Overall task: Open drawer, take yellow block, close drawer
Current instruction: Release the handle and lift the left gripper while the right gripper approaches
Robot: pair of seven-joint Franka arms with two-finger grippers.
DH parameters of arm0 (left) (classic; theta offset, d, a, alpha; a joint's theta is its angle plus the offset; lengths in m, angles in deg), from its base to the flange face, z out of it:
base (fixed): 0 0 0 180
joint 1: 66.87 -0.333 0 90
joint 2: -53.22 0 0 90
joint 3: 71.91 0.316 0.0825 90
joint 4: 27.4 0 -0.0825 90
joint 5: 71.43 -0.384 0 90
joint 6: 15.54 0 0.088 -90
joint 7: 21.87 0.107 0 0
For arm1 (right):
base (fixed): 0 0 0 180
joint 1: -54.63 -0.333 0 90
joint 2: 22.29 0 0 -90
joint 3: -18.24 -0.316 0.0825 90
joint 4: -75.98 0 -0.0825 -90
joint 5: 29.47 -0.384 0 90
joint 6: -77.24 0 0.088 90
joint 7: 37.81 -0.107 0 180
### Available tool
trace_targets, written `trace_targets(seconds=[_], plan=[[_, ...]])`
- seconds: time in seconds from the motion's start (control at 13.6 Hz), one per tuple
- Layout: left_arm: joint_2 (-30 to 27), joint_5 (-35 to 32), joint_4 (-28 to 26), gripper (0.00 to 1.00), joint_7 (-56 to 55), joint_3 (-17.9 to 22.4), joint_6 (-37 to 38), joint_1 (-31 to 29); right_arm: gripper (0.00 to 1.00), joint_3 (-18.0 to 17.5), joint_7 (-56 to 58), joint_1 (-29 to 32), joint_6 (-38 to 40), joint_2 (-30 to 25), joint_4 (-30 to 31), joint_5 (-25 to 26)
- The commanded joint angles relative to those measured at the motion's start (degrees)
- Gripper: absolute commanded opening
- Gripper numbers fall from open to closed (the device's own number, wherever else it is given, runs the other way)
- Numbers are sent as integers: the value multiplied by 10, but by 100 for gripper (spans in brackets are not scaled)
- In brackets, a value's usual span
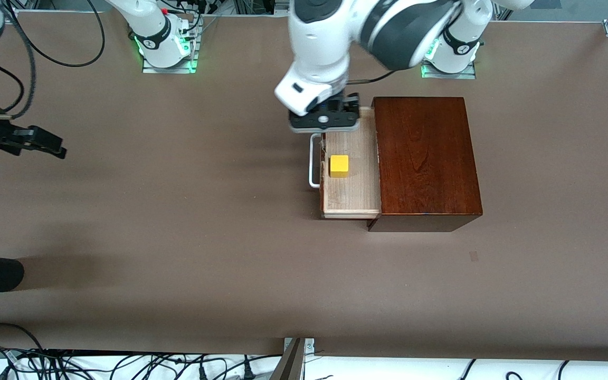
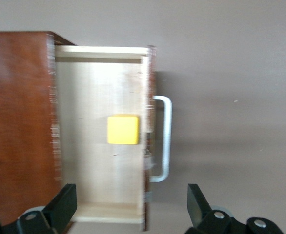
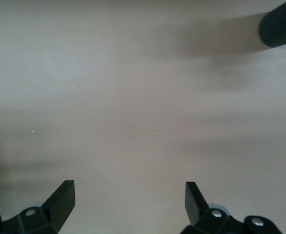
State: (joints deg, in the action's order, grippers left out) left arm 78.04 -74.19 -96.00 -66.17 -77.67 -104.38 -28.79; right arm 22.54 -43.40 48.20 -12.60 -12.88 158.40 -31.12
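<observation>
Pale light-wood drawer of the dark mahogany box stands pulled out, and the small bright yellow block lies in it, close to the front board with the white metal handle. My left pincer hangs wide open over the drawer's end nearest the bases, empty. My right pincer, also wide, moves over the bare brown worktop. I think the risk is the narrow gap: a finger may strike the front board and push the block away.
</observation>
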Motion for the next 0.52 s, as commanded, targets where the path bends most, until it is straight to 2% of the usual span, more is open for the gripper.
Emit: trace_targets(seconds=[0.0, 0.22, 0.44], plan=[[-77, 15, -63, 100, 88, -9, 17, -55, 100, -42, -23, -5, 11, -2, -7, -5], [-127, 15, -76, 100, 156, -10, 52, -123, 100, -96, -34, -17, 10, 3, -7, -5], [-152, 15, -80, 100, 198, -9, 75, -180, 100, -103, -60, -58, 3, 7, -7, -5]])
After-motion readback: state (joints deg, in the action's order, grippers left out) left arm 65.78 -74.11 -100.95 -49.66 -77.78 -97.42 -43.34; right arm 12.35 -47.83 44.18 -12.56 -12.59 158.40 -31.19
